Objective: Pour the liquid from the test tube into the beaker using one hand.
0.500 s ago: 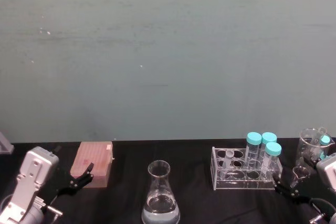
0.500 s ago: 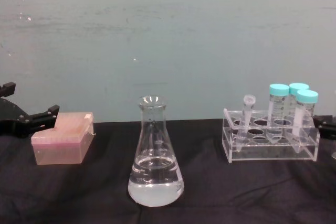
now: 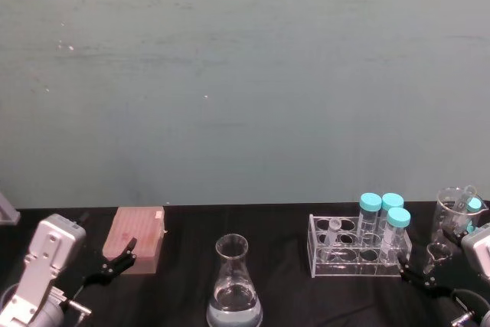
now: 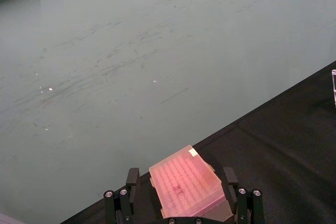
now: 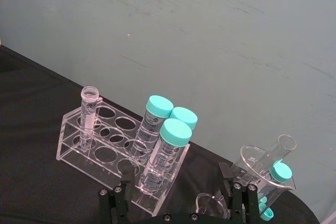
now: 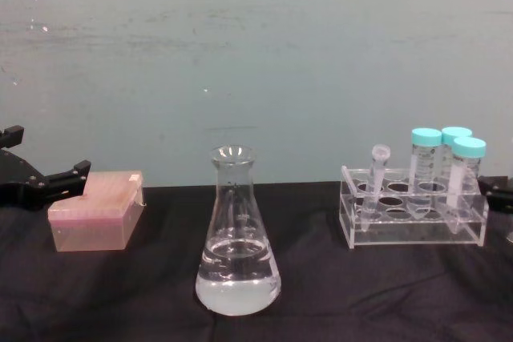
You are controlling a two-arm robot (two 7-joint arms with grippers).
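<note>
Nearest the front edge of the black table (image 6: 337,310), about midway along it, stands the beaker (image 6: 238,238), upright, with clear liquid (image 6: 238,286) filling its wide base. Farther back toward the left edge, the left gripper (image 3: 115,263) hangs low with its jaws spread wide and holding nothing, just beside a pink box (image 6: 94,210); I cannot tell whether a finger touches it. Toward the right edge, the right gripper (image 5: 176,174) also has its jaws wide apart and empty, near the acrylic rack (image 6: 413,234) but not touching it. The test tube (image 6: 377,178) stands in a hole at the rack's left end, uncapped and leaning slightly, well apart from the beaker; the teal-capped tubes (image 6: 442,162) stand at the rack's right end. A small glass vessel (image 3: 455,212) sits by the far right corner. Judging from this, the pouring has not begun: the tube has yet to be grasped, carried to the beaker's neck, and tipped.
</note>
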